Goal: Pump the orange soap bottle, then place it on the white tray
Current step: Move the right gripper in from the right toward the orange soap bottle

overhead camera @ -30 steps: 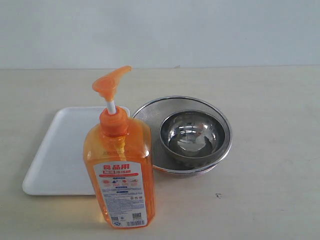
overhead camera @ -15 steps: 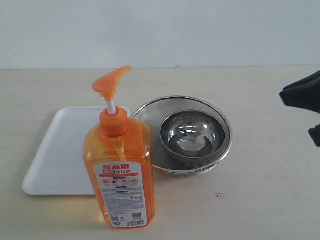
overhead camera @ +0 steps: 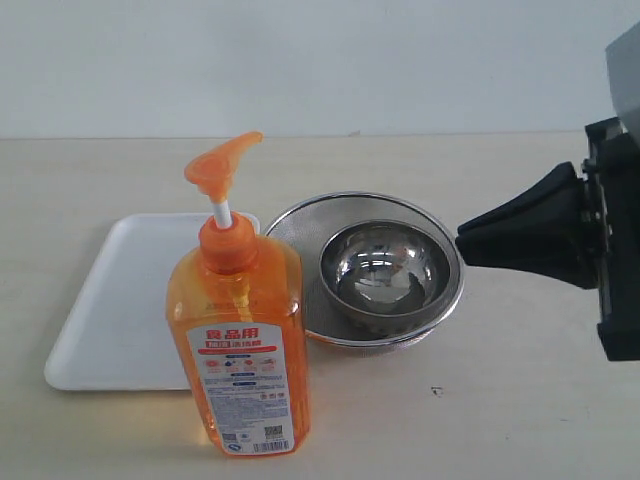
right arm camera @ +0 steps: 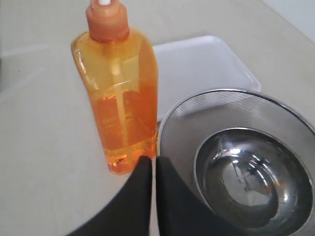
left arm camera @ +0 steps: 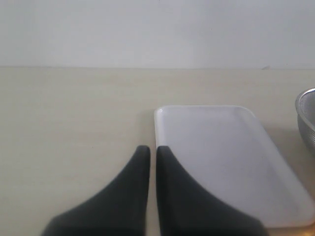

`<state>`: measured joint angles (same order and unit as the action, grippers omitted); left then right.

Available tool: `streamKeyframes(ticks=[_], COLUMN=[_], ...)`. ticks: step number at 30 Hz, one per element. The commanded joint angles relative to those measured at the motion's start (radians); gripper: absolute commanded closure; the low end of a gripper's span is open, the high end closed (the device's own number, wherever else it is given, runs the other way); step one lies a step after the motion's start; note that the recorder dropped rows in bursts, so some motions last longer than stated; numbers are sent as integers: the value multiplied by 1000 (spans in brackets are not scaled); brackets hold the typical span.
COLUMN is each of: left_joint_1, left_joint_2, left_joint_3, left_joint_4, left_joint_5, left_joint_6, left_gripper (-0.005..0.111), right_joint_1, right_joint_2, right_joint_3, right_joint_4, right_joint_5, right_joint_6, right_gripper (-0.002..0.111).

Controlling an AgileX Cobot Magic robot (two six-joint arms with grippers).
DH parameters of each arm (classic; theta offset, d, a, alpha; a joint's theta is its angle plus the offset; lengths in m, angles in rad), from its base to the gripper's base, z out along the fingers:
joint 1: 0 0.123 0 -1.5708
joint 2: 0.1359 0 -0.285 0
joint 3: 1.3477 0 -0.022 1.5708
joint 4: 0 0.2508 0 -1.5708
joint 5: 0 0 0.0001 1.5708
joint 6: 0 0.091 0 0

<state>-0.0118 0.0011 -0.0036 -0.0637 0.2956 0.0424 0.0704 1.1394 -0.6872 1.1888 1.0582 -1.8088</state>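
Bottle (overhead camera: 245,340) upright beside tray (overhead camera: 110,300) edge — right pincer (right arm camera: 153,160) and left pincer (left arm camera: 152,149) closed, empty.

The right gripper (overhead camera: 463,244) is matte black. Its fingers (overhead camera: 530,235) are slim at the tip and widen in a smooth concave curve back to a boxy black mount (overhead camera: 620,270), with a pale grey housing (overhead camera: 628,70) behind and above that. The left gripper (left arm camera: 149,150) looks the same, two plain black fingers (left arm camera: 177,196) with rounded narrow tips that flare broadly towards the wrist.
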Motion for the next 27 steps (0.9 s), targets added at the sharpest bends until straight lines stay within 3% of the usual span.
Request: streamKeyframes(ticks=[1, 9, 27], left_joint_1=[1, 1, 1], left_joint_2=[-1, -1, -1], left_joint_3=[4, 4, 4], left_joint_4=[0, 0, 0], left_joint_5=[-1, -1, -1], left_joint_6=[3, 3, 3], left_gripper=[102, 102, 102], right_joint_1=[-1, -1, -1], right_joint_2=[51, 156, 330], right_joint_3=[28, 129, 136], right_joint_4=[46, 252, 319], right_joint_5=[19, 70, -28], right_joint_6=[-82, -313, -321], right_gripper=[108, 108, 108])
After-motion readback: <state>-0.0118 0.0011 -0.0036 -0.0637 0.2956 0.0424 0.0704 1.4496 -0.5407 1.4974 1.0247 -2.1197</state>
